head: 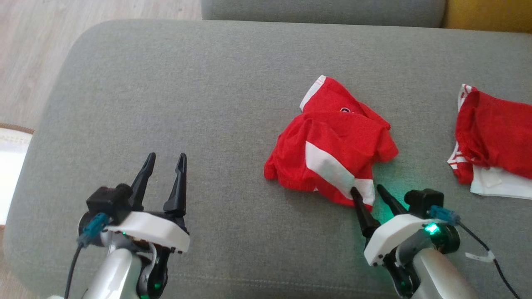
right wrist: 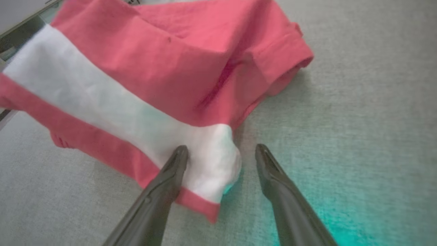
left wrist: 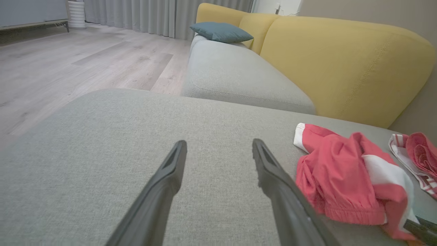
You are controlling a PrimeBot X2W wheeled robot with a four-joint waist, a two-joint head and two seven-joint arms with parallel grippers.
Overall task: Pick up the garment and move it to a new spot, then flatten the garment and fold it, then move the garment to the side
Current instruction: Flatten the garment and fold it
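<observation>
While the left gripper (head: pixel 166 155) hovers spread at eight o'clock, the right gripper (head: pixel 366 188) (fingers likewise apart) straddles the five-o'clock corner of the garment (head: pixel 332 137).

Overhead; wrists low, seemingly sharing garment (head: pixel 332 141).

Your garment (head: pixel 332 145) is thin, crumpled cloth on a seat (head: pixel 187 104) of matt, coarse-woven fabric. You'll see the fingers (head: pixel 179 182) look like matt dark plastic. The floor (left wrist: pixel 85 61) is smooth pale wood.
</observation>
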